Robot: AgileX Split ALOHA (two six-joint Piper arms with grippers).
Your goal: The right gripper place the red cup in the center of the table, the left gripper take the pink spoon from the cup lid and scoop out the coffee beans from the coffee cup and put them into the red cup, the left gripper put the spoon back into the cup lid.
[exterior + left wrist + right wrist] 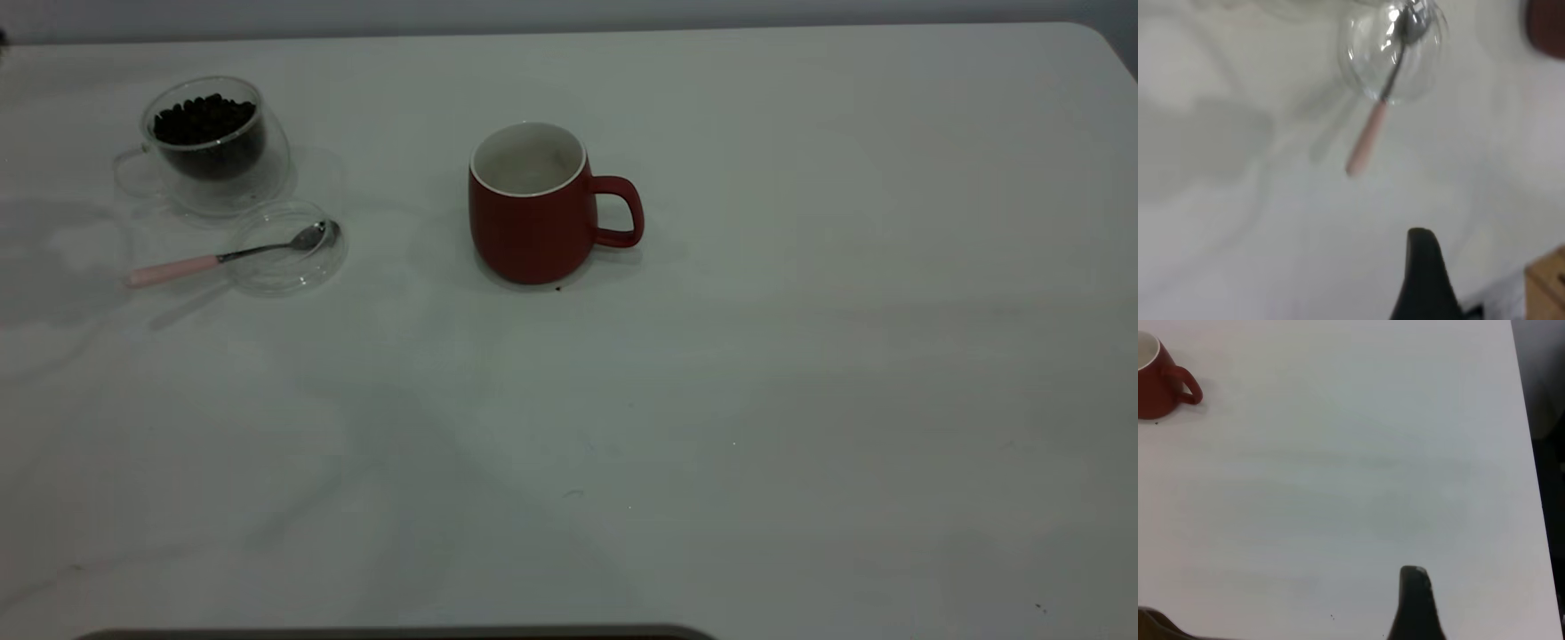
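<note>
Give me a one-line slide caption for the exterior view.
Red cup upright mid-table; at left, coffee cup of coffee beans behind cup lid holding pink spoon.

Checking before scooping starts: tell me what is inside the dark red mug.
The rounded dark red mug shows only its white inner wall; no beans appear in the visible part. Its near rim hides the very bottom. The dark coffee beans sit in the clear glass cup.

Pink spoon (1375, 110) lies bowl-first in cup lid (1365, 67), handle overhanging onto table (1238, 233); left end effector (1426, 280) apart.
</note>
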